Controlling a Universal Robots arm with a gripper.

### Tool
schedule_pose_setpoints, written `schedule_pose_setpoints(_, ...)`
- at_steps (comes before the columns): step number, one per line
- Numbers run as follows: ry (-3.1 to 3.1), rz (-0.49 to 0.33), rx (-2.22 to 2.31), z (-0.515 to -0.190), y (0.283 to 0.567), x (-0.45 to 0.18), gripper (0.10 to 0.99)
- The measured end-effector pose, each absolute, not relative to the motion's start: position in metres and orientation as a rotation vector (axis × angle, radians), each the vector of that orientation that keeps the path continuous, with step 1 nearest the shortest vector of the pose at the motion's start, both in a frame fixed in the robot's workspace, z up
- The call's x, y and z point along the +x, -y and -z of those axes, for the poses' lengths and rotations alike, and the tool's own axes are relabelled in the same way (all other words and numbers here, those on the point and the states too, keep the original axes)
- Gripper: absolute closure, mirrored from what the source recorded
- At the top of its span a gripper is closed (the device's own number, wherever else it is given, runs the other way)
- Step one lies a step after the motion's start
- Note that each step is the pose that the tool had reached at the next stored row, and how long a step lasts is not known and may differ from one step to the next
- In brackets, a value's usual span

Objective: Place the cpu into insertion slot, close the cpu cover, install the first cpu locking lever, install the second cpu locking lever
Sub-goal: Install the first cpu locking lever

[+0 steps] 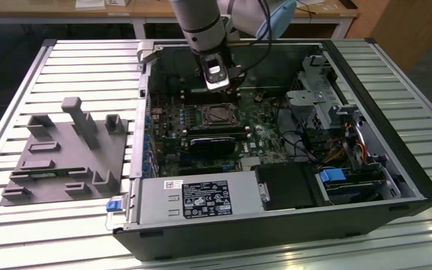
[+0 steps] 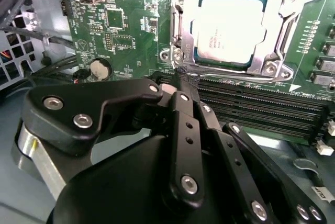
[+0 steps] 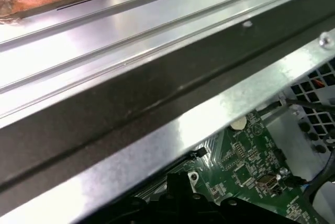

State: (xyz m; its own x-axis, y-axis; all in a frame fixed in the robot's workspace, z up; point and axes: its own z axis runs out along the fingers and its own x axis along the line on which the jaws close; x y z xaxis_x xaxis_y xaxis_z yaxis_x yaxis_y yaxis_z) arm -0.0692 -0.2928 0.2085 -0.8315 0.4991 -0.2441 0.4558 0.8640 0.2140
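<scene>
Pincer (image 2: 186, 79), fingers together, hovers just beside the cpu cover (image 2: 275, 25) lying flat over the face-up cpu (image 2: 227, 28).

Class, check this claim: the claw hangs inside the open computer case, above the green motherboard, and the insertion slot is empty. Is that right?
Not quite. The insertion slot holds the cpu: the second wrist view shows its silvery top seated there, with the cpu cover down over its edges. The claw does hang inside the open computer case, above the green motherboard.
</scene>
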Motion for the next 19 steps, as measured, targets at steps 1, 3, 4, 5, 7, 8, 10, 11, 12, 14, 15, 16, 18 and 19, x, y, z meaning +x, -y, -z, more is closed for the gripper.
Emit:
schedule_pose_setpoints(1,-2.757,-0.208,0.724,-0.2084,0.2928,-0.0687,0.984)
schedule_pose_setpoints(3,-2.783,-0.197,0.732,-0.2082,0.2928,-0.0675,0.984)
schedule_pose_setpoints(4,-2.797,-0.19,0.736,-0.2081,0.2928,-0.0667,0.984)
schedule_pose_setpoints(5,-2.811,-0.182,0.74,-0.208,0.2928,-0.0659,0.984)
schedule_pose_setpoints(7,-2.836,-0.164,0.746,-0.2077,0.2928,-0.0646,0.984)
schedule_pose_setpoints(8,-2.842,-0.159,0.748,-0.2077,0.2928,-0.0644,0.984)
schedule_pose_setpoints(10,-2.843,-0.158,0.748,-0.2077,0.2929,-0.0645,0.984)
schedule_pose_setpoints(11,-2.843,-0.158,0.748,-0.2077,0.2928,-0.0645,0.984)
schedule_pose_setpoints(12,-2.843,-0.158,0.748,-0.2077,0.2928,-0.0644,0.984)
schedule_pose_setpoints(14,-2.842,-0.142,0.746,-0.2078,0.2928,-0.0643,0.984)
schedule_pose_setpoints(15,-2.841,-0.132,0.744,-0.2081,0.2928,-0.0644,0.984)
schedule_pose_setpoints(16,-2.84,-0.124,0.743,-0.2089,0.2928,-0.0644,0.984)
schedule_pose_setpoints(18,-2.838,-0.107,0.741,-0.2111,0.2929,-0.0644,0.984)
schedule_pose_setpoints(19,-2.838,-0.103,0.74,-0.2124,0.2928,-0.0644,0.984)
